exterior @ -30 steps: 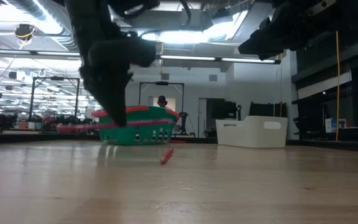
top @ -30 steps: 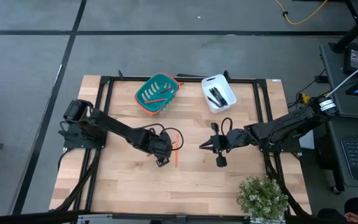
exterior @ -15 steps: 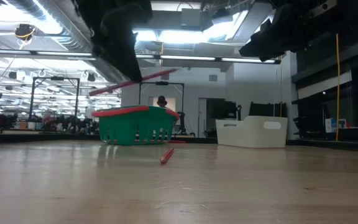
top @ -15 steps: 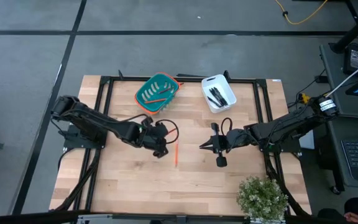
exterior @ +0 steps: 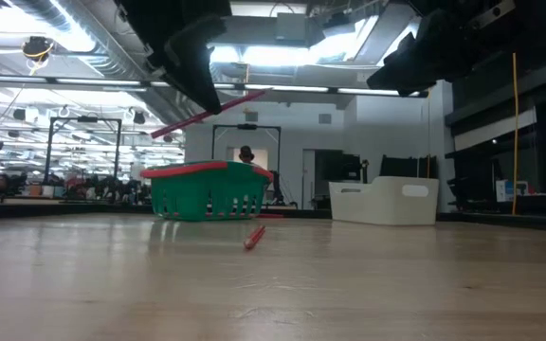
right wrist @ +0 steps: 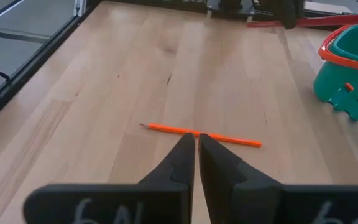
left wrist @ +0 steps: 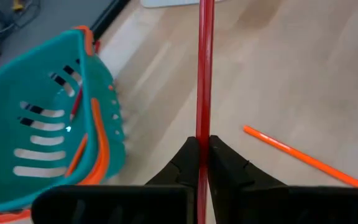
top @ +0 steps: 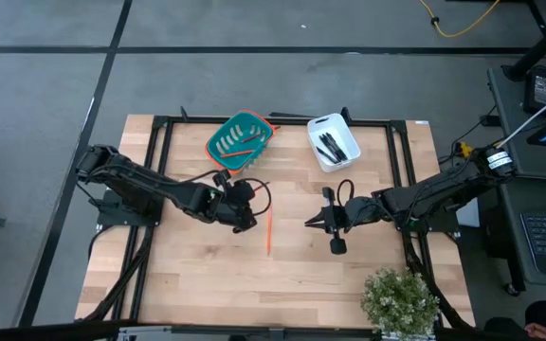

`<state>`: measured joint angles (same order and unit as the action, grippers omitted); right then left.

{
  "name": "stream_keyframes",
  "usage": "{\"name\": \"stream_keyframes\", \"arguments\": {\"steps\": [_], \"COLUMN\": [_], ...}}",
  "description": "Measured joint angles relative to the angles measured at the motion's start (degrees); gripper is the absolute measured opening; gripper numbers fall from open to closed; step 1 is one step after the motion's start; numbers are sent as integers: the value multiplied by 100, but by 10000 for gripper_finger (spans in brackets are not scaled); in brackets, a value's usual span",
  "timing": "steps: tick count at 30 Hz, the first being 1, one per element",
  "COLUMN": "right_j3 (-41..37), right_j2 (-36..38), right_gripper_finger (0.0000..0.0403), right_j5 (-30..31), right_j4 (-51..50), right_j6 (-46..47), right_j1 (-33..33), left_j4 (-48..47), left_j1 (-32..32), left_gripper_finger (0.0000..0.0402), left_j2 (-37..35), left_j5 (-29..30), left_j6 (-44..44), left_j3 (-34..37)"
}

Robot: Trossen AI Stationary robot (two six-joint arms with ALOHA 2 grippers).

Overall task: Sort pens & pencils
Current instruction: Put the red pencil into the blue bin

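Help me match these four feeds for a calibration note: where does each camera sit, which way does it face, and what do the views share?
High view: overhead, straight down; both arms, green basket, white bin.
Low view: table height, level toward the room; left gripper lifting the red pencil.
Left wrist view: behind its fingers, shut on the red pencil, facing the basket.
Right wrist view: behind the shut right gripper, facing the orange pencil.
Shared: the orange pencil lying on the table shows in all four.
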<state>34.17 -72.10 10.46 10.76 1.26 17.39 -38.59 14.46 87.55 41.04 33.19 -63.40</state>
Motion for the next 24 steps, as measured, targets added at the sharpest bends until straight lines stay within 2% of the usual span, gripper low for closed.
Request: {"name": "stream_keyframes", "arguments": {"steps": [6, 24], "right_j3": [0, 0], "right_j2": [0, 0], "right_gripper_finger": [26, 26], "right_j5": [0, 0], "right_j4": [0, -61], "right_j6": [1, 4], "right_j1": [0, 0], "left_j4": [7, -35], "left_j1": [-270, -1678], "left_gripper_finger": [13, 13], "left_j2": [0, -431], "left_j5": [95, 86], "left_j6": [-110, -797], "left_j3": [0, 0]}}
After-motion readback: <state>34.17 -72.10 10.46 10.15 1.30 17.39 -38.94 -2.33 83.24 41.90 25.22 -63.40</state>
